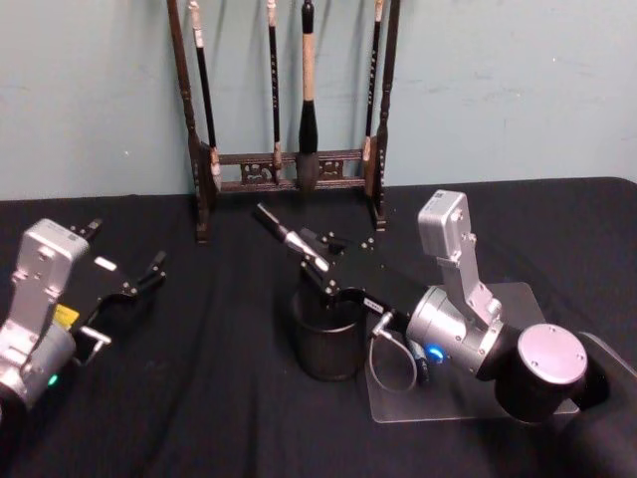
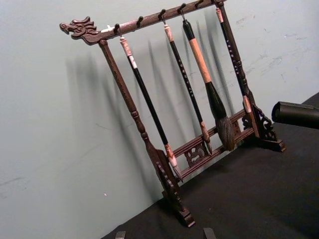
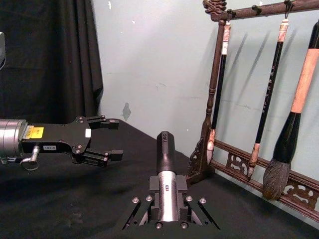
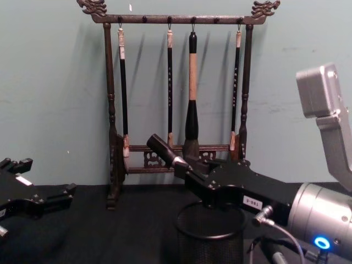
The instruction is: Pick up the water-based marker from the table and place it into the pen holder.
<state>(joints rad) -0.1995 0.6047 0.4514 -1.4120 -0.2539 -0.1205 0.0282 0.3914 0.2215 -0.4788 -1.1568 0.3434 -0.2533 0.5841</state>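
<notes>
Two tools above worktop (image 1: 199,408). Right tool (image 1: 317,264) clamped on marker (image 1: 284,234), which is tilted, dark end toward far left, just above holder (image 1: 323,360) near centre. Lower end hidden, probably not yet inside. Left tool (image 1: 123,249) at left, fingers spread, empty. Brush rack (image 1: 289,169) far behind.

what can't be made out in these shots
Chest view: marker lower end buried in the right gripper.
Chest view: pen holder base cut by the bottom edge.
Head view: pen holder inside dark, partly behind the right gripper.
Head view: brush rack top cut by the top edge.
Left wrist view: left gripper fingertips mostly below the bottom edge.
</notes>
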